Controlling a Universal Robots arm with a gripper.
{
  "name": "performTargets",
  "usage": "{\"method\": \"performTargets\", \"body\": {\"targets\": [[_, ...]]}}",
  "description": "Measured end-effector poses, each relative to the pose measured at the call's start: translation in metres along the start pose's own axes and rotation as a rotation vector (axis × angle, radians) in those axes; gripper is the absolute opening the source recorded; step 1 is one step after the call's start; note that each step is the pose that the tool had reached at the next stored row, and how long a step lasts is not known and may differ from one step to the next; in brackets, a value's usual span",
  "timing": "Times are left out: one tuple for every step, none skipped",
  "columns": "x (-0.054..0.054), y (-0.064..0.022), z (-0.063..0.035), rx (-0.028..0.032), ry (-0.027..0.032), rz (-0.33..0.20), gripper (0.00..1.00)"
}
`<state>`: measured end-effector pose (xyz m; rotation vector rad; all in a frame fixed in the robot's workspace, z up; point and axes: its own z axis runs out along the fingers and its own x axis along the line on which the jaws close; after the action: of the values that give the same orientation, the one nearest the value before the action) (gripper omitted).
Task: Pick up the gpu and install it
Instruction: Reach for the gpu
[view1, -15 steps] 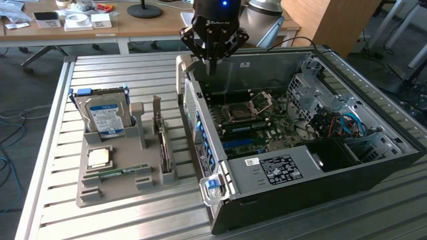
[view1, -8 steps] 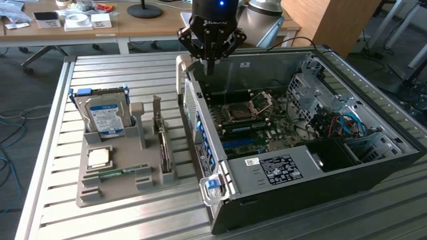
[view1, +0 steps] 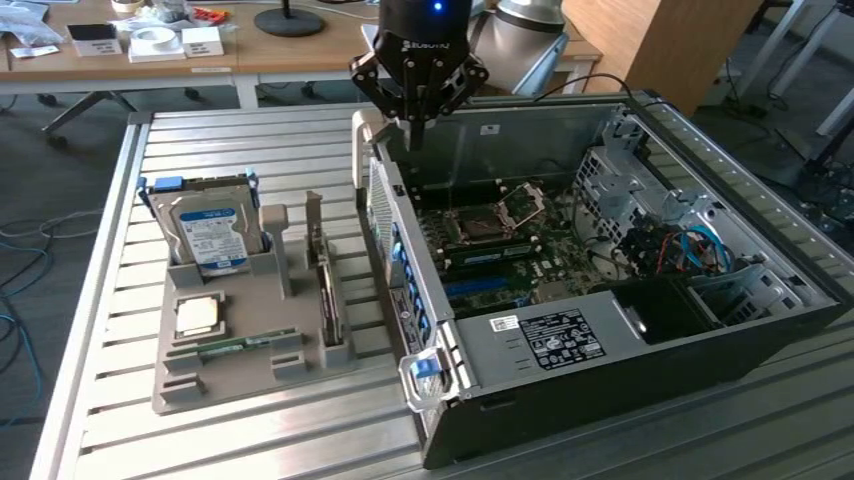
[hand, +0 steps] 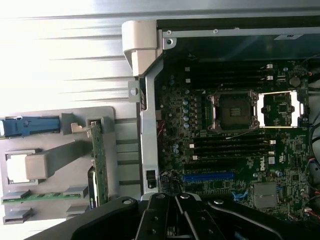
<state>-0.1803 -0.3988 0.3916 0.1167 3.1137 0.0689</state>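
Observation:
The gpu (view1: 324, 290) is a thin dark card with a silvery bracket. It stands on edge in a slot of the grey holder (view1: 240, 385) on the exterior view's left, and the wrist view sees it edge-on as the gpu (hand: 98, 165). My gripper (view1: 416, 132) hangs above the far left corner of the open computer case (view1: 627, 345), well away from the card. Its fingers are shut together with nothing between them. In the wrist view the gripper (hand: 179, 201) points down over the motherboard (hand: 230, 145), close to a blue slot (hand: 207, 176).
The holder also carries a silver hard drive with a blue label (view1: 214, 235), a processor chip (view1: 198, 315) and a green memory stick (view1: 247, 345). The case's raised side wall (view1: 400, 270) stands between holder and motherboard. A wooden desk (view1: 267, 55) lies behind the slatted metal table (view1: 227, 150).

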Motion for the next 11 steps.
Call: {"method": "performTargets", "body": {"targets": [[0.0007, 0.0000, 0.0000, 0.0000, -0.0001, 0.000, 0.11], [0.0013, -0.0001, 0.0000, 0.0000, 0.0000, 0.000, 0.11], [0.0020, -0.0002, 0.0000, 0.0000, 0.0000, 0.000, 0.11], [0.0026, -0.0002, 0.0000, 0.0000, 0.0000, 0.000, 0.11], [0.0033, -0.0003, 0.0000, 0.0000, 0.0000, 0.000, 0.11], [0.0039, -0.0003, 0.0000, 0.0000, 0.0000, 0.000, 0.11], [0.0046, -0.0004, 0.0000, 0.0000, 0.0000, 0.000, 0.11], [0.0053, -0.0004, 0.0000, -0.0001, 0.0000, 0.000, 0.11], [0.0059, -0.0004, 0.0000, 0.0000, 0.0000, 0.000, 0.11], [0.0065, -0.0005, 0.0000, 0.0000, 0.0000, 0.000, 0.11], [0.0072, -0.0005, 0.0000, 0.0000, 0.0000, 0.000, 0.11]]}}
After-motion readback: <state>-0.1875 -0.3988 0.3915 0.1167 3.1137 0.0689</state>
